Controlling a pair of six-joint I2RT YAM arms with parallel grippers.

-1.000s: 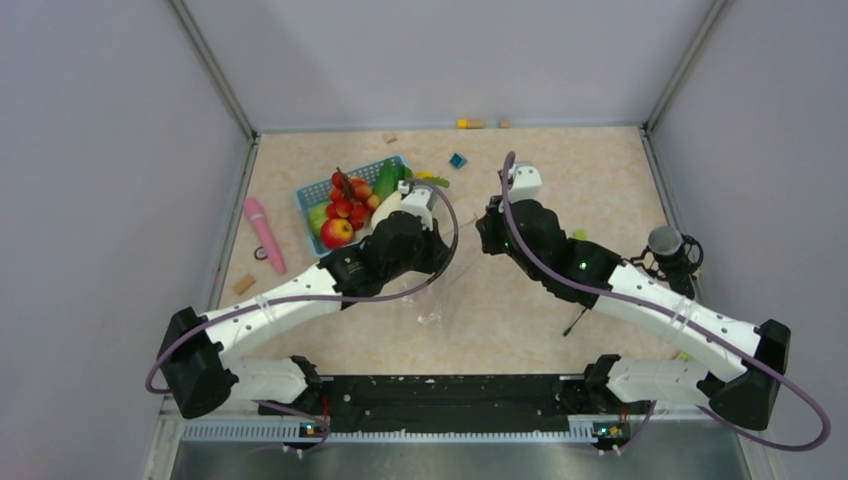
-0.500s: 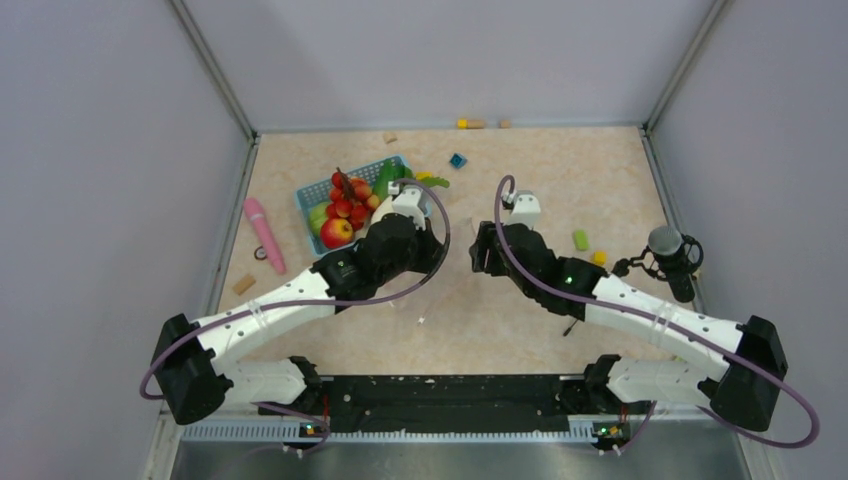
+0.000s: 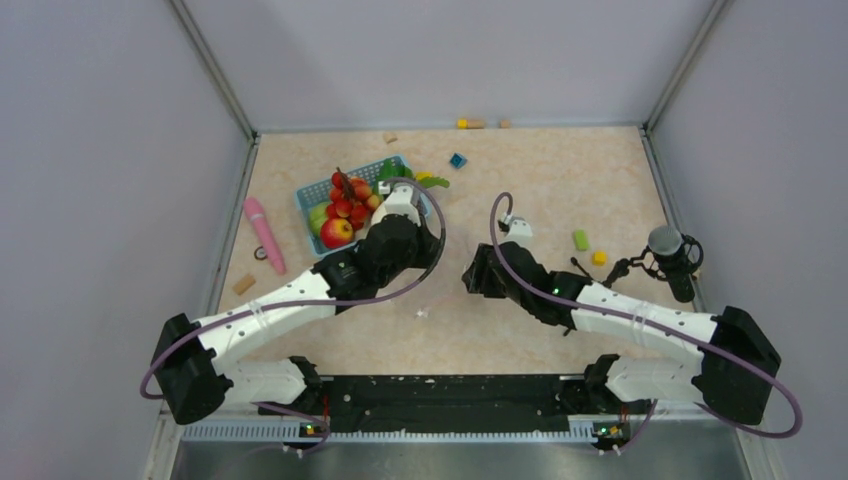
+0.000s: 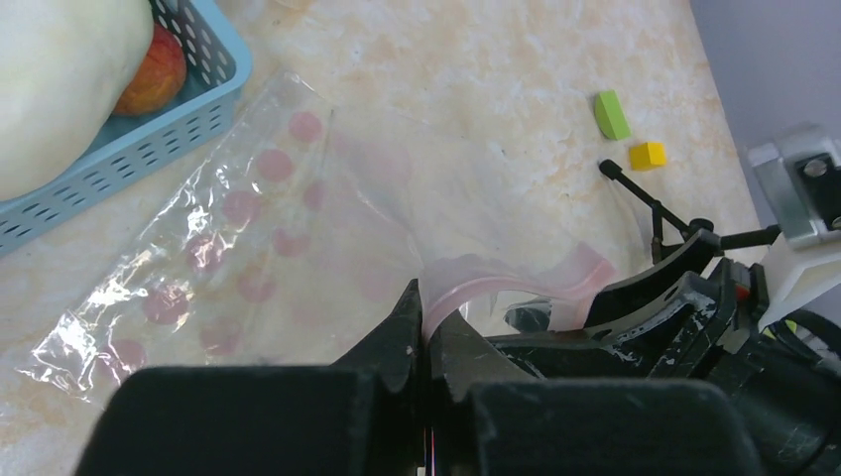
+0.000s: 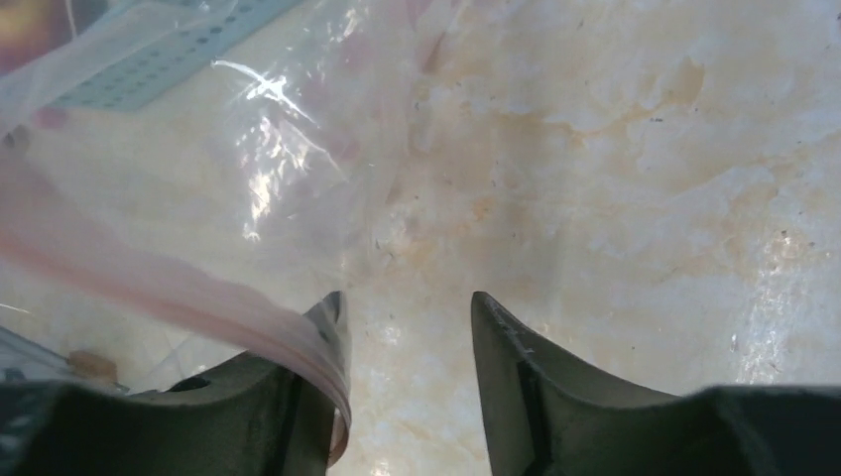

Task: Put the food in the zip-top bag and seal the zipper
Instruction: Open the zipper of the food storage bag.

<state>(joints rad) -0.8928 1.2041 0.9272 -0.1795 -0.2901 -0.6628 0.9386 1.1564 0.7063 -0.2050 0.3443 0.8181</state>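
Note:
The clear zip-top bag [image 4: 248, 228], dotted pink, is held spread out beside the basket. My left gripper [image 4: 428, 309] is shut on its pale pink zipper strip [image 4: 496, 278], which arches up to the right. My right gripper [image 5: 407, 317] is open, and the strip [image 5: 198, 288] drapes over its left finger without being pinched. In the top view the two grippers, left [image 3: 425, 262] and right [image 3: 472, 278], face each other closely. The food sits in the blue basket [image 3: 312, 195]: cherries [image 3: 345, 195], a red apple [image 3: 335, 232] and the white radish [image 4: 60, 79].
A pink stick toy [image 3: 265, 235] lies left of the basket. A blue block [image 3: 457, 160] is behind, and green [image 3: 580, 239] and yellow [image 3: 598, 257] blocks lie to the right. A black microphone-like object [image 3: 670, 250] stands at the right wall.
My right gripper has moved toward the near edge and left, lower to the table. My left gripper has shifted slightly, still holding the strip. The bag has sunk lower.

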